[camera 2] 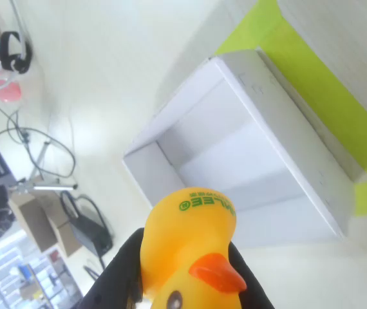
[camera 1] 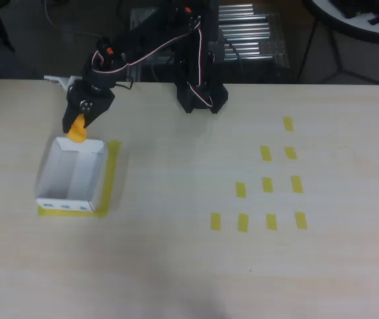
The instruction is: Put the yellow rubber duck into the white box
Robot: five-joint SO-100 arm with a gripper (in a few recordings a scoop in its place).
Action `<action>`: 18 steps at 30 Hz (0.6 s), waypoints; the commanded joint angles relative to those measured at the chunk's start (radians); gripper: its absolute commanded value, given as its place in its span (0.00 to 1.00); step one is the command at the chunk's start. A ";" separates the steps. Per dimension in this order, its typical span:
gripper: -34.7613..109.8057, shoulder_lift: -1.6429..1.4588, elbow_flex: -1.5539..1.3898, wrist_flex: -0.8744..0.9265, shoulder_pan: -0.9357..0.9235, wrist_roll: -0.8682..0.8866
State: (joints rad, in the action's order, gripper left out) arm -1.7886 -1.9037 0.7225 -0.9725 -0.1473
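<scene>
The pincer [camera 2: 187, 283], seen in the wrist view, is clamped on the yellow rubber duck [camera 2: 190, 248], a black finger on each side of its body. Green lettering runs along the duck's base; only the ending "LEE" reads clearly. Beyond it the white box [camera 2: 248, 167] lies open with thin walls and a bare floor. In the overhead view the duck [camera 1: 76, 129] hangs at the box's far rim [camera 1: 80, 141]. Yellow tape [camera 1: 112, 174] borders the box on the worktop [camera 1: 176, 252]. Further tape strips [camera 1: 267, 185] lie well apart to the right, with open surface between.
</scene>
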 commanded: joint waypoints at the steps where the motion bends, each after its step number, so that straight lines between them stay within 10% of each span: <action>1: 0.24 0.035 0.163 -0.052 -0.008 -0.020; 18: 0.24 0.311 0.428 0.147 0.057 0.054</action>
State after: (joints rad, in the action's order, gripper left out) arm -1.4803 -1.6521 0.7977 -0.9296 -0.1166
